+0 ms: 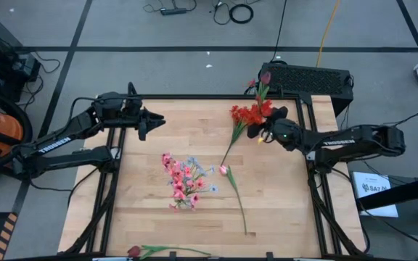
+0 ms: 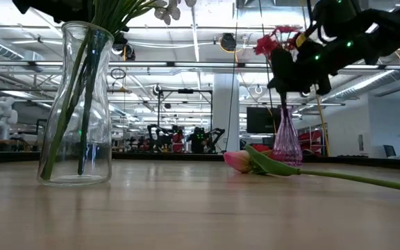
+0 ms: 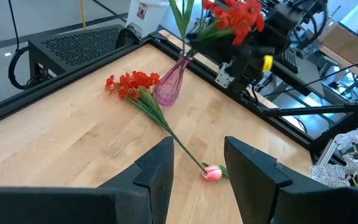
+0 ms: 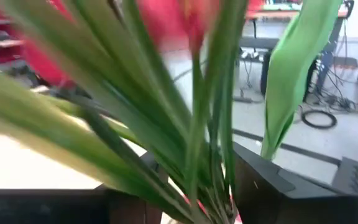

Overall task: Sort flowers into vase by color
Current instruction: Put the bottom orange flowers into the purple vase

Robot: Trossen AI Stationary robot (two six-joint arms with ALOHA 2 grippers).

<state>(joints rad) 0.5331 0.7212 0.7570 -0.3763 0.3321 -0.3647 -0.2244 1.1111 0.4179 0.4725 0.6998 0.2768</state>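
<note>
A red spray (image 3: 238, 15) is being let go into the pink vase (image 3: 169, 87) near the bench's far right corner; the right gripper (image 1: 265, 132) is parting around its stems, grip uncertain. Another red spray (image 1: 247, 116) and a pink bud (image 1: 224, 170) are lying mid-bench, judged next. The left gripper (image 1: 151, 120) is waiting open near the far left edge.

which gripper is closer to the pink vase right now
Right. The right gripper is at the pink vase in the table's far right corner, its open fingers around the red flower stems. The left gripper hangs open over the far left part, well away.
</note>
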